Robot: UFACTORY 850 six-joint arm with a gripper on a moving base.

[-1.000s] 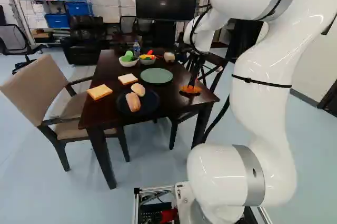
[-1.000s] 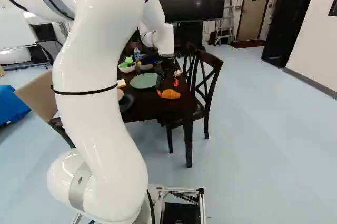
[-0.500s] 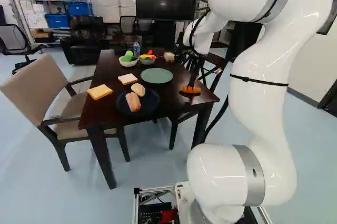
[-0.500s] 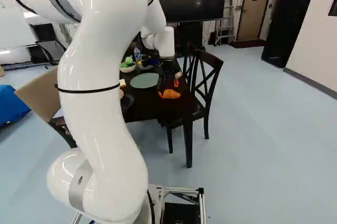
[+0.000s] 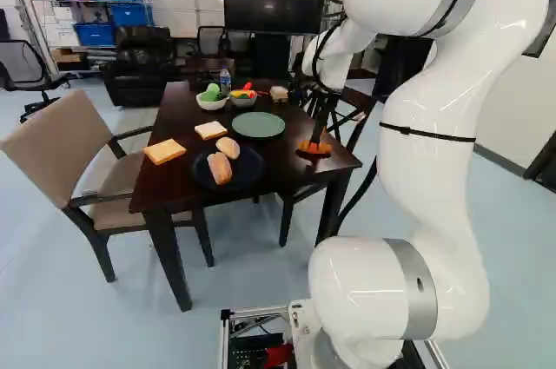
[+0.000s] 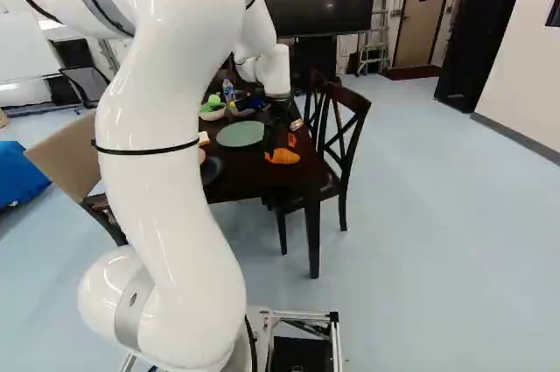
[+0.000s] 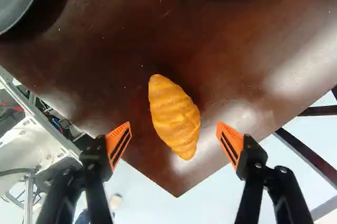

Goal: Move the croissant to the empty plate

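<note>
The open jaws [image 7: 174, 146] stood over the croissant [image 7: 174, 117], which lay near the corner of the dark table [image 7: 131, 39]. The grasp was seemingly being lined up; next called for lowering, then closing, before reaching the empty green plate [image 5: 258, 125].

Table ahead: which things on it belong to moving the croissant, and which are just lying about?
For the job:
croissant, between the tool's open fingers
green plate, empty

Just lying about:
dark plate with two bread rolls
two bread slices
white bowl
gray bowl
bottle
</note>
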